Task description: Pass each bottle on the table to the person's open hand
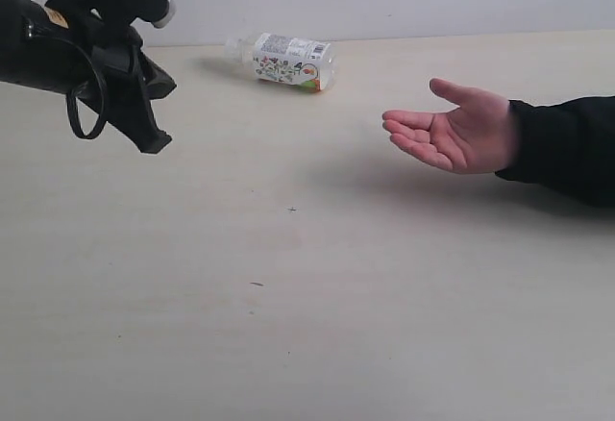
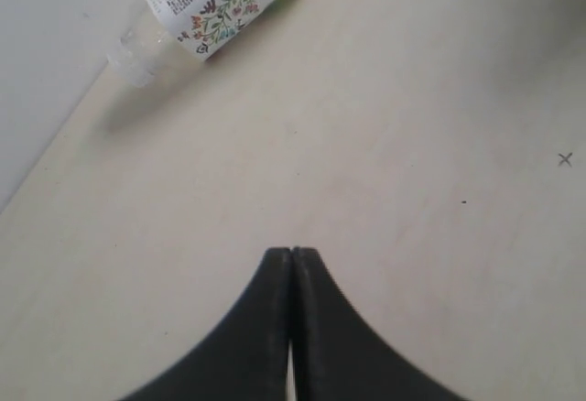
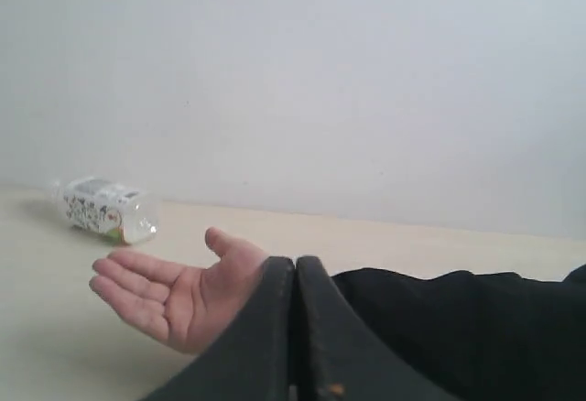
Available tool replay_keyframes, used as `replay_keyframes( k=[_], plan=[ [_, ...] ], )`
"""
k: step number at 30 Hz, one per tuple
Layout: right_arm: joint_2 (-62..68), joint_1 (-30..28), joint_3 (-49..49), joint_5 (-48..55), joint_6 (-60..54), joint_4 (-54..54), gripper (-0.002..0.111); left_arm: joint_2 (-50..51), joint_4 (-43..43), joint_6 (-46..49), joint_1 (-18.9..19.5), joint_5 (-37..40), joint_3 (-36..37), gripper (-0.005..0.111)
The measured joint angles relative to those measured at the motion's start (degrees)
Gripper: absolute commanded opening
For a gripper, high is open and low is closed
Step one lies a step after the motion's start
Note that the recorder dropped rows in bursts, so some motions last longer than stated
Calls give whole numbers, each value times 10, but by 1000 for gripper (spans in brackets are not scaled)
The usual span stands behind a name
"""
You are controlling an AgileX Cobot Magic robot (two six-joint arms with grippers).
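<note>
Bottle (image 1: 286, 61) on side, top centre of exterior frame, on table (image 1: 307, 306). Left gripper (image 1: 154, 140) upper left, fingers pressed together, empty. Right gripper (image 3: 295, 262) same. Person's hand (image 1: 452, 133) right, spread, palm up.

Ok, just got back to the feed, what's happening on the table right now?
One bottle, with a white floral label, lies on its side near the far edge of the table, and neither gripper touches it. The person's open hand is held palm up on the right, empty. The left gripper is shut on nothing and hangs above the table, short of the bottle. The right gripper is also shut and empty.
</note>
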Motion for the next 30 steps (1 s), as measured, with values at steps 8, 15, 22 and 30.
replay_keyframes(
  k=[8, 15, 22, 30],
  plan=[
    [0, 0, 0, -168, 112, 125, 0, 0, 2, 19, 0, 79, 0, 0],
    [56, 0, -100, -318, 188, 101, 0, 0, 1, 21, 0, 149, 0, 0],
    [353, 0, -340, -292, 129, 82, 0, 0, -19, 13, 0, 214, 2, 0],
    [740, 0, -573, -162, -21, 117, 0, 0, -22, 3, 0, 234, 35, 0]
  ],
)
